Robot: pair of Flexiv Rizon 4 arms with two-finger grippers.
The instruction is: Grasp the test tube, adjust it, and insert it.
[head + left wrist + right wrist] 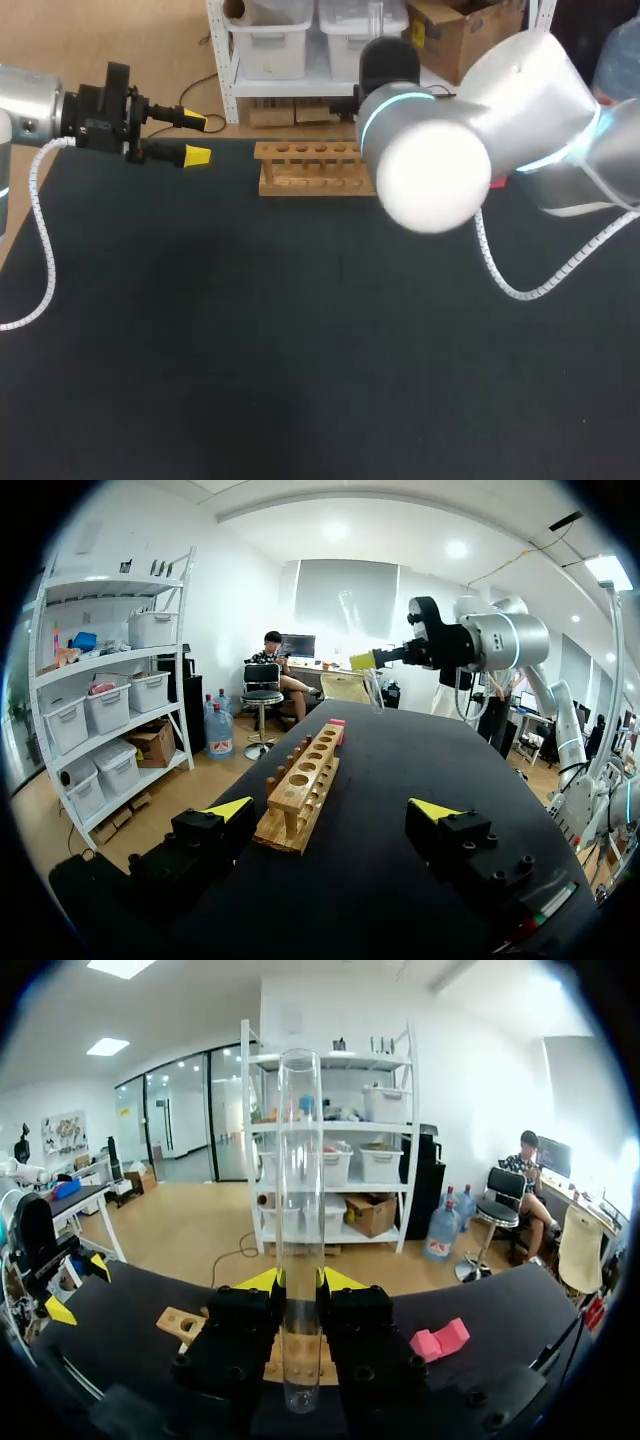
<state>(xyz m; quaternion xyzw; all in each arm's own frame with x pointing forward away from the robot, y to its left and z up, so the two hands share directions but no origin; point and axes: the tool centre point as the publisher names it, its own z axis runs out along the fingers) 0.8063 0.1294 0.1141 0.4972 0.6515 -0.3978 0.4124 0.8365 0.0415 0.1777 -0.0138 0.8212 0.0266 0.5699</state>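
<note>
Right wrist: test tube (300,1160) within tool (300,1282).

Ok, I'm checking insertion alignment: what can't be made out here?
Head view: the right arm hides the right claw and the rack's right end.
Right wrist view: that claw, holding the test tube, covers most of the rack.
Left wrist view: the tube is too faint to judge.

**user1:** so what furniture is actually shown here?

**user2:** a table (200,360), white shelves, chairs and desks tbh. The table's topped in a dark, near-black matte surface, and its straight far edge is seen in the head view. A bit of pale light is caught on it in the left wrist view.
</note>
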